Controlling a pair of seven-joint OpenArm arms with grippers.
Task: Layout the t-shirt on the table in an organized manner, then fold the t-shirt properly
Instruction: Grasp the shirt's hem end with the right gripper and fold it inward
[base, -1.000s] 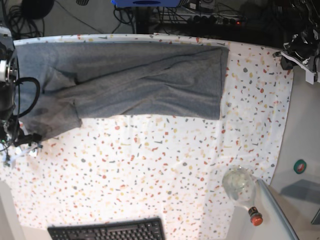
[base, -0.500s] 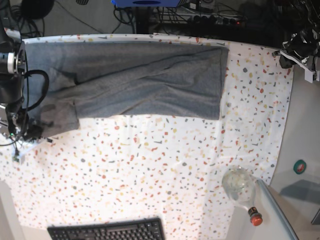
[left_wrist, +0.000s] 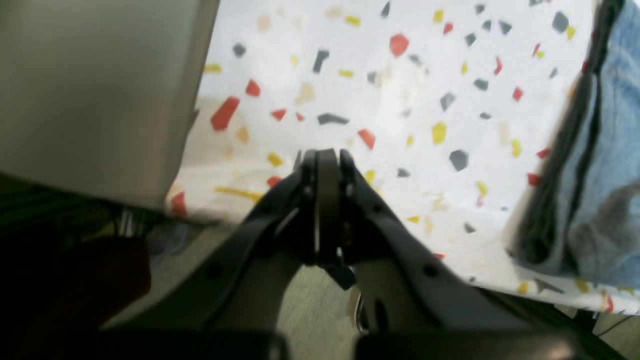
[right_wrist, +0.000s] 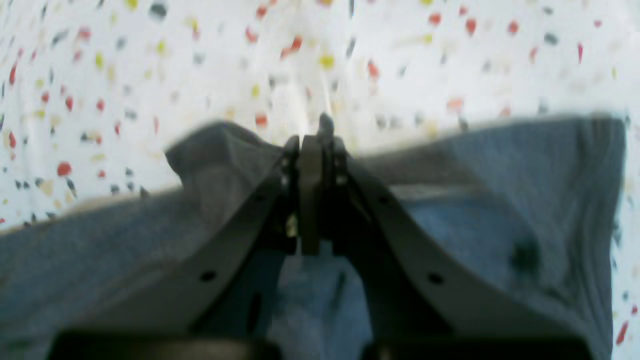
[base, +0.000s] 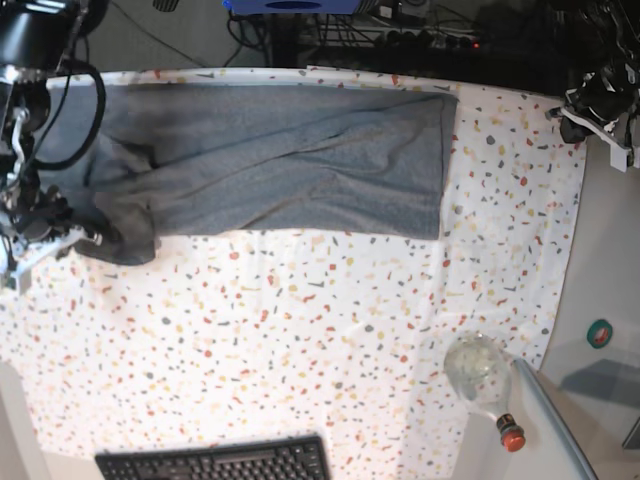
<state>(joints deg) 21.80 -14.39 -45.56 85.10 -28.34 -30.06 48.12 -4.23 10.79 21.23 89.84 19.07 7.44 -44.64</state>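
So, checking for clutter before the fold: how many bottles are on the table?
1. A clear bottle with a red cap lies at the near right corner of the table, apart from the t-shirt. Others could be outside the view.

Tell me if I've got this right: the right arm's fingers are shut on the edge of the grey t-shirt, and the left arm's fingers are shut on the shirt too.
Not quite. The left gripper is shut, but on nothing: the left wrist view shows only the speckled table beneath it, the t-shirt off to the side. The right gripper does pinch the shirt's edge.
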